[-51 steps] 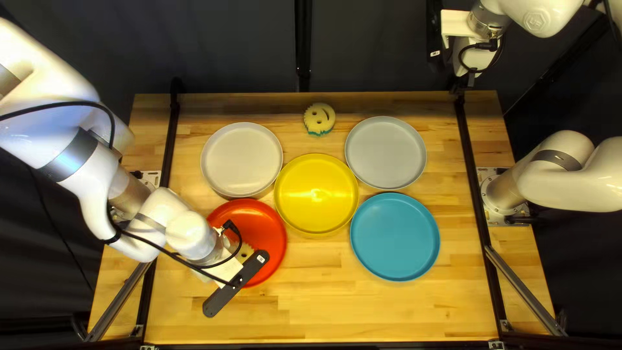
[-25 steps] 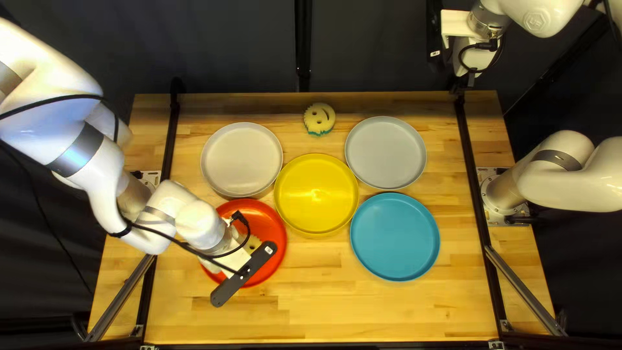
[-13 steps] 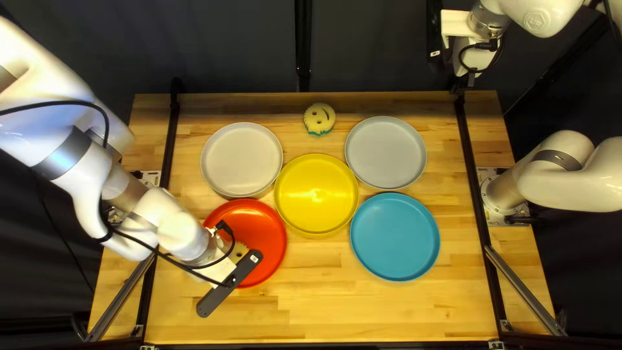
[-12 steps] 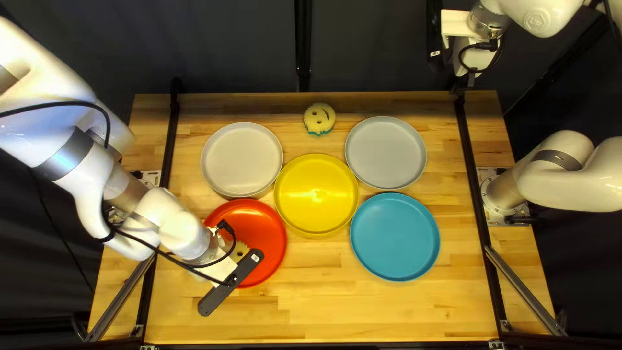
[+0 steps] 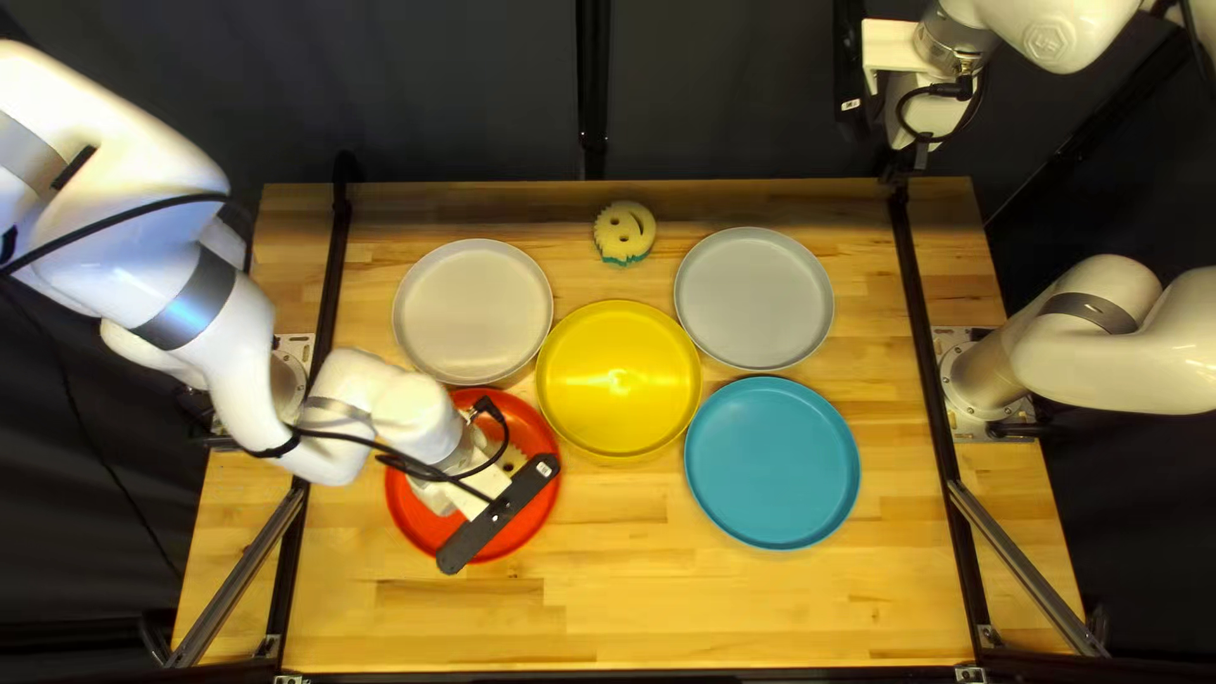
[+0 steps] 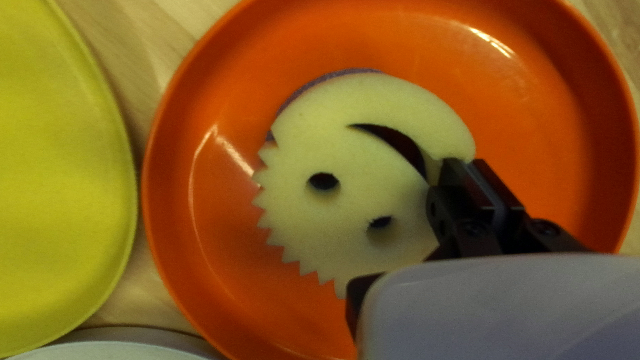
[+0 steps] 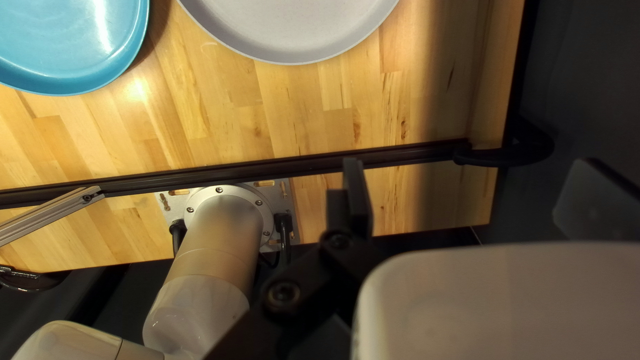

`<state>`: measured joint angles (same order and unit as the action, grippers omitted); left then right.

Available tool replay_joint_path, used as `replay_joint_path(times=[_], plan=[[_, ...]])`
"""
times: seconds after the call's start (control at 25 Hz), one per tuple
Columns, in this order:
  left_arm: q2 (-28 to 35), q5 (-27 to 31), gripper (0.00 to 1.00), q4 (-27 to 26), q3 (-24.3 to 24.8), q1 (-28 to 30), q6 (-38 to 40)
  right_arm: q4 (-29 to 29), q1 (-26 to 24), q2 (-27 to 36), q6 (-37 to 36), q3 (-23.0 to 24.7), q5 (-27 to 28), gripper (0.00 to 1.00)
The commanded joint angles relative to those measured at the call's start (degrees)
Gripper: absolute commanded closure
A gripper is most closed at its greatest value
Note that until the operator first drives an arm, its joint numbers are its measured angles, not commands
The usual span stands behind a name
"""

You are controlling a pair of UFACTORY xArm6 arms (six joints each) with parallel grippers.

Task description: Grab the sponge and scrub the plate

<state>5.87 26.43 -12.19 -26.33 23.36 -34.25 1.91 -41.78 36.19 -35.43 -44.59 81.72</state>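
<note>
The orange plate (image 5: 419, 517) lies at the near left of the top left view, and in the left wrist view its rim (image 6: 165, 150) rings the sponge. A pale yellow smiley sponge (image 6: 345, 195) with a toothed edge lies flat in that plate. My left gripper (image 6: 400, 235) is shut on it, with one black finger (image 6: 470, 210) against its edge. From above, a sliver of the sponge (image 5: 513, 467) shows beside my left gripper (image 5: 502, 480). My right gripper (image 7: 470, 200) is open and empty, raised over the table's right edge.
A second smiley sponge (image 5: 624, 231) sits at the far middle. A yellow plate (image 5: 617, 377), a white plate (image 5: 472, 309), a grey plate (image 5: 753, 297) and a blue plate (image 5: 771, 462) crowd the table's middle. Black rails (image 5: 917, 313) run along both sides.
My left gripper has slid the sponge back and forth over the orange plate, last moving right and a little farther in. The right arm has stayed still.
</note>
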Motion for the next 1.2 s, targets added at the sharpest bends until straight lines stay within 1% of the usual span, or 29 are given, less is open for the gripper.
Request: replay_joint_path(times=[0.04, 0.24, 0.44, 0.6, 0.68, 0.8, 1.0, 1.2], plan=[[2.4, 0.2, 1.0, 0.5, 2.2, 1.7, 2.4, 0.0, 0.0, 0.0, 0.0, 0.0, 0.0, 0.0], [5.8, -0.1, 1.0, 1.1, 5.5, 5.9, 8.4, 0.0, 0.0, 0.0, 0.0, 0.0, 0.0, 0.0], [6.5, -0.7, 1.0, 1.7, 6.5, 10.8, 14.7, 0.0, 0.0, 0.0, 0.0, 0.0, 0.0, 0.0], [6.4, -0.7, 1.0, 1.5, 6.6, 12.2, 16.2, 0.0, 0.0, 0.0, 0.0, 0.0, 0.0, 0.0], [6.1, -0.3, 1.0, 1.4, 6.1, 11.7, 15.7, 0.0, 0.0, 0.0, 0.0, 0.0, 0.0, 0.0], [6.6, -0.8, 1.0, 0.4, 7.4, 9.7, 13.0, 0.0, 0.0, 0.0, 0.0, 0.0, 0.0, 0.0], [10.3, 0.3, 1.0, -0.7, 10.5, 6.0, 9.2, 0.0, 0.0, 0.0, 0.0, 0.0, 0.0, 0.0], [14.0, 1.1, 1.0, -2.1, 13.8, 3.9, 6.9, 0.0, 0.0, 0.0, 0.0, 0.0, 0.0, 0.0]])
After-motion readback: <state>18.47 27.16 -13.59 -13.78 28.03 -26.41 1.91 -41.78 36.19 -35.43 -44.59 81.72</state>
